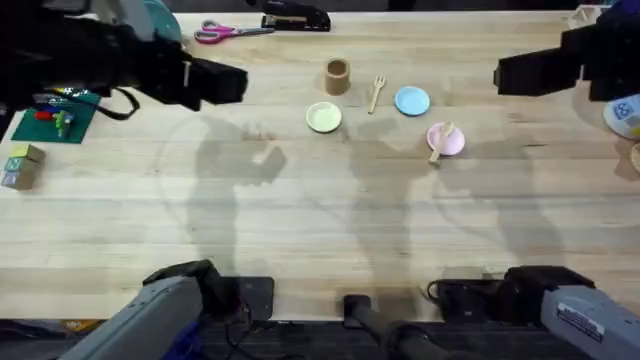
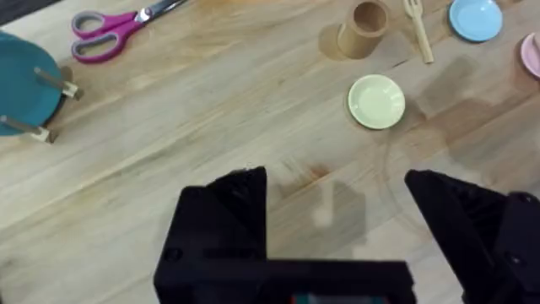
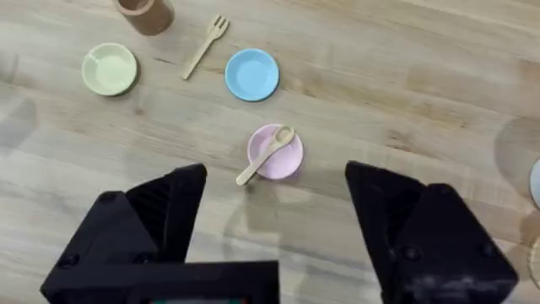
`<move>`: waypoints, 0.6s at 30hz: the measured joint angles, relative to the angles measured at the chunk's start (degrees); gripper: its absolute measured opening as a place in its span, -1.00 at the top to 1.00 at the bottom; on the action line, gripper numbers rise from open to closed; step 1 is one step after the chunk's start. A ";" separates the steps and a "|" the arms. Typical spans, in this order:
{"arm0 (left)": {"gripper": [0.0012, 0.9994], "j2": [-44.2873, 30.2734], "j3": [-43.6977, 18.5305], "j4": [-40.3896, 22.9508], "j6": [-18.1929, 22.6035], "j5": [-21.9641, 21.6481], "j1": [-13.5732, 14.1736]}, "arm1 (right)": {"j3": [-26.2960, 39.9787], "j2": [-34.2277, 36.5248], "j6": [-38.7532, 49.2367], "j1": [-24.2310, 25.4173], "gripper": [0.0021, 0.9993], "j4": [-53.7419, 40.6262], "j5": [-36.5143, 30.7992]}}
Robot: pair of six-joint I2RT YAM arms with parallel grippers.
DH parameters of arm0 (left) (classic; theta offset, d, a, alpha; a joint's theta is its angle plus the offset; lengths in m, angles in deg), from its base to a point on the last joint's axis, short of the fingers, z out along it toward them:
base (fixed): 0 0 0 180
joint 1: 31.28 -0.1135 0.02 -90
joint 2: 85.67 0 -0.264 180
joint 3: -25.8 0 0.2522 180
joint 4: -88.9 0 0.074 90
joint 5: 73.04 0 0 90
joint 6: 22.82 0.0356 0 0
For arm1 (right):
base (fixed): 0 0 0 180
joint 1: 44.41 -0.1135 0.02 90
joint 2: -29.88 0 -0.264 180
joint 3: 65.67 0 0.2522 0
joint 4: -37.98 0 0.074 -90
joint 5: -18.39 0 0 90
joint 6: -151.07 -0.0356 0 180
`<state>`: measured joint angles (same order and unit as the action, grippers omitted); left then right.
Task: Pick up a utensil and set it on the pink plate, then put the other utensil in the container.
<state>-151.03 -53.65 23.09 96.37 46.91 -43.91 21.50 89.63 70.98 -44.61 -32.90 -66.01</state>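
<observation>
Right claw [image 3: 274, 215] released, spoon [image 3: 268, 154] plated; fork [image 3: 205, 45] is light, stiff, flat: pinch your grip mid-handle

Both arms raised high over the table, left gripper [image 2: 336, 221] and right gripper [image 3: 275, 226] wide open, empty.

I'm seeing the small pale wooden spoon [image 3: 267, 154] lying across the round pink plate [image 3: 287, 159], handle overhanging the rim. The pale wooden fork [image 1: 377, 93] is lying flat beside the upright brown cylindrical cup [image 1: 337, 76].
</observation>
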 joint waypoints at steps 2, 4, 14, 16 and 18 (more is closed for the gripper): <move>-0.99 -1.41 0.00 0.00 3.16 3.46 -2.80 | 0.00 0.00 0.00 0.00 -1.00 -0.20 0.00; -0.99 -3.05 0.00 0.00 6.05 6.52 -4.89 | 0.00 0.00 0.00 0.00 -1.00 -0.49 0.02; -0.99 -7.71 0.02 0.00 11.84 14.00 -6.78 | 0.00 0.00 -3.31 -0.45 -1.00 -0.86 -0.44; -0.99 -7.69 0.02 0.05 12.11 14.38 -6.78 | 0.00 0.11 -5.13 -1.57 -1.00 -0.80 -1.17; -0.99 -7.70 0.02 0.04 12.34 14.53 -6.78 | 0.00 0.59 -6.71 -3.45 -1.00 -0.76 -1.68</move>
<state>-158.73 -53.63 23.13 108.71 61.44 -50.68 21.50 90.22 64.27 -48.07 -33.66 -67.68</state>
